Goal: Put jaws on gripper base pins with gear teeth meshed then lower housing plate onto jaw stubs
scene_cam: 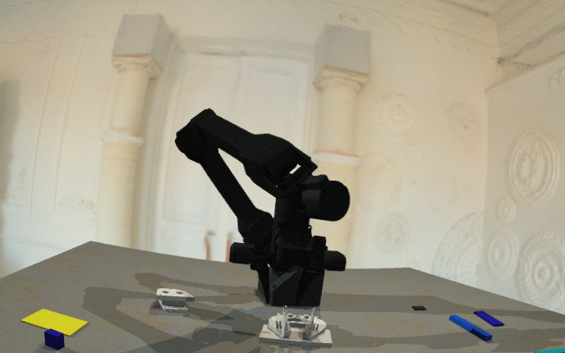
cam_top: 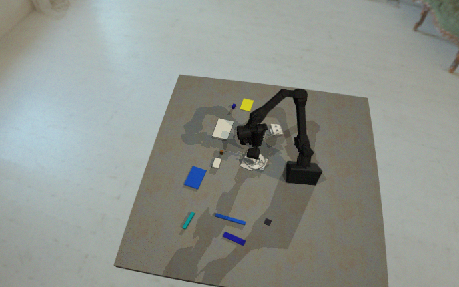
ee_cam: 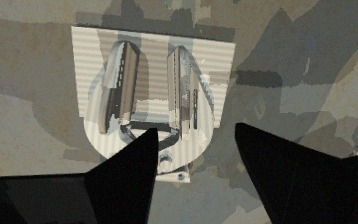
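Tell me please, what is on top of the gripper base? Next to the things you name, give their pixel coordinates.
On the gripper base (cam_top: 243, 165) (scene_cam: 296, 341) (ee_cam: 150, 37) sit two pale jaws, standing side by side. The pins under them are covered, so their seating cannot be seen.
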Available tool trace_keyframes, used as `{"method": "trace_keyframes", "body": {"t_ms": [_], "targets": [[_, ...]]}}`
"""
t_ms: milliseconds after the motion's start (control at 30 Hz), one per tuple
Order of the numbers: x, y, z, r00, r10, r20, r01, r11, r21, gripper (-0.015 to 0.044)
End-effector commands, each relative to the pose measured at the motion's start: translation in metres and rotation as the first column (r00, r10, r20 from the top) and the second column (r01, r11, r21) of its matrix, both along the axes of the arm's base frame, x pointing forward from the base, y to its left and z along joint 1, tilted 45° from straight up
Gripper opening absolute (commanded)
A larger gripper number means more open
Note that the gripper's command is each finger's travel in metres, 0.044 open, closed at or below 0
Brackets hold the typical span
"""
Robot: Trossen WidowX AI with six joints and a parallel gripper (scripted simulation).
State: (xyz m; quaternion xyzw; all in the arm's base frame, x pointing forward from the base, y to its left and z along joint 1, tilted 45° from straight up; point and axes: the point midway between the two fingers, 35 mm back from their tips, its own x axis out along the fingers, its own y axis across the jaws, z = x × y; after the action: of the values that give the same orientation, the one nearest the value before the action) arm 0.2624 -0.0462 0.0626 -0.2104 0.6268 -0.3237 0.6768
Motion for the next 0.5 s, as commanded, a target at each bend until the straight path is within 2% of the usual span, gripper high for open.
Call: {"method": "trace_keyframes", "body": {"t_ms": [0, 67, 333, 467], "targets": [[-0.002, 0.016, 0.018, 1.000, -0.003, 0.010, 0.003, 1.000, 0.000, 0.0224], [0.001, 0.010, 0.011, 1.000, 0.009, 0.012, -0.009, 1.000, 0.001, 0.0224], [-0.001, 0.000, 0.023, 0.981, -0.132, 0.145, 0.130, 0.991, 0.021, 0.0434], [-0.002, -0.007, 0.030, 0.950, -0.218, 0.223, 0.214, 0.976, 0.042, 0.0440]]}}
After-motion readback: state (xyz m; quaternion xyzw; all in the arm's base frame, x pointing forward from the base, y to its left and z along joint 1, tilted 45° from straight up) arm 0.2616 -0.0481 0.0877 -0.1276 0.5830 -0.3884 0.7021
